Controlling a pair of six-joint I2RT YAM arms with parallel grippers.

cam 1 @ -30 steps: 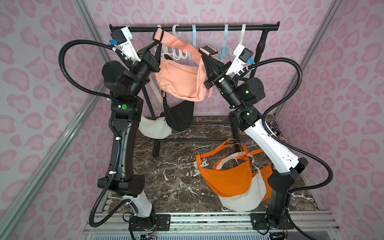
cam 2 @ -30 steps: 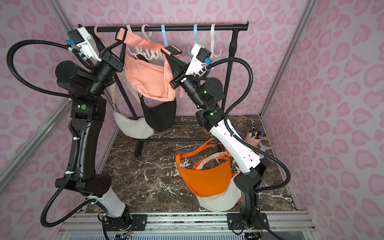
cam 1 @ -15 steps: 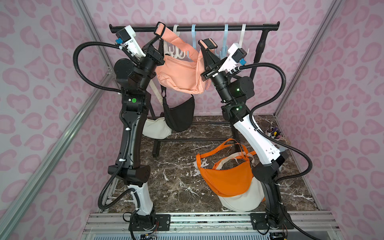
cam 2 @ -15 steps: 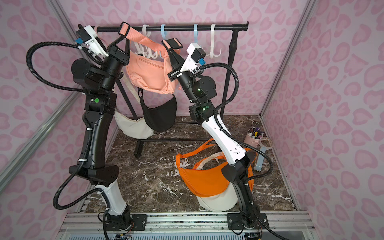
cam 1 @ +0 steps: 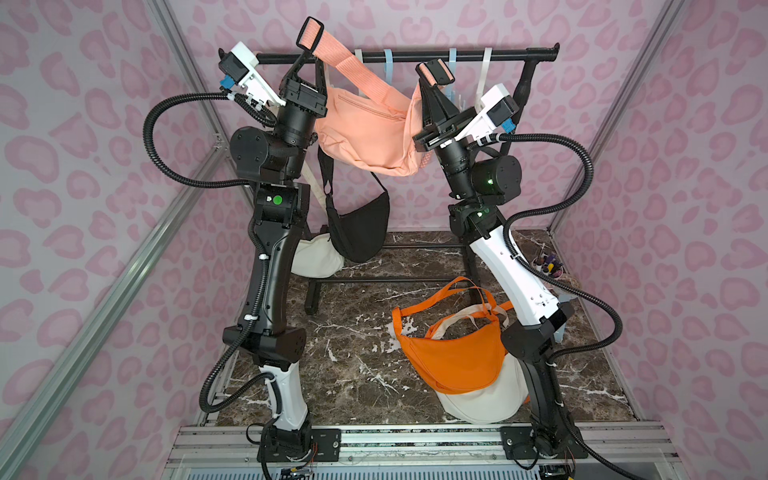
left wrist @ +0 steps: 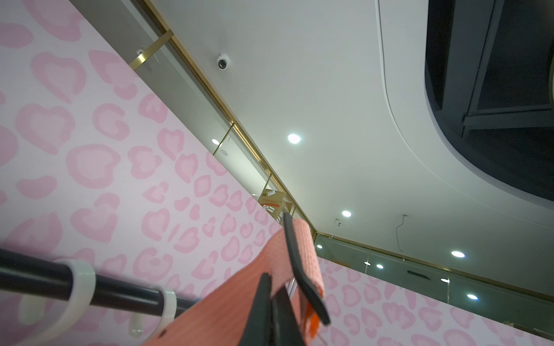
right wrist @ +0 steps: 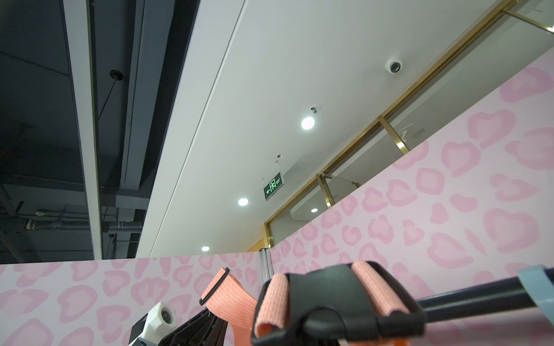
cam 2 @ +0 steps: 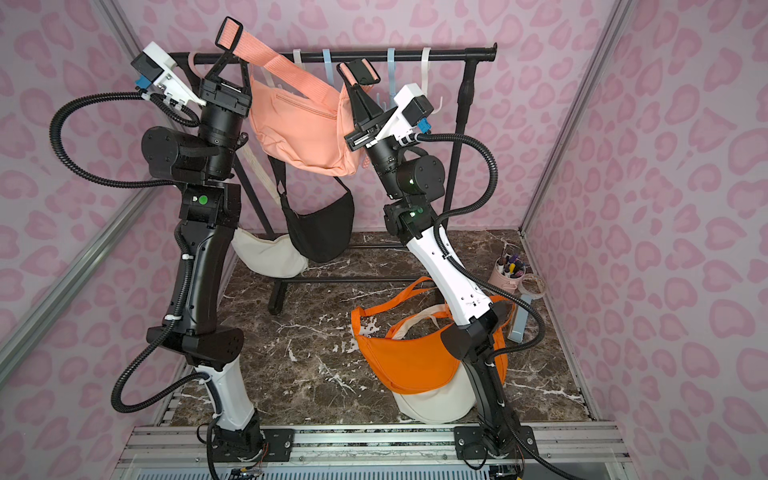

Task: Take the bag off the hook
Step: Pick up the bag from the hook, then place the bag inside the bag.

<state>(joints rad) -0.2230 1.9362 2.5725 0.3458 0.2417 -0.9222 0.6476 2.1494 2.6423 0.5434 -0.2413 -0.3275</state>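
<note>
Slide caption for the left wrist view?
Left gripper shut on the peach woven bag strap, near the black metal rail and white plastic hooks.

Marble floor under rack, cream bag, pen cup

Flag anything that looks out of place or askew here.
Three bags lie heaped on the marble floor, an orange bag atop a cream bag. The peach bag hangs tilted, its strap pinched in the left end effector and right end effector.
</note>
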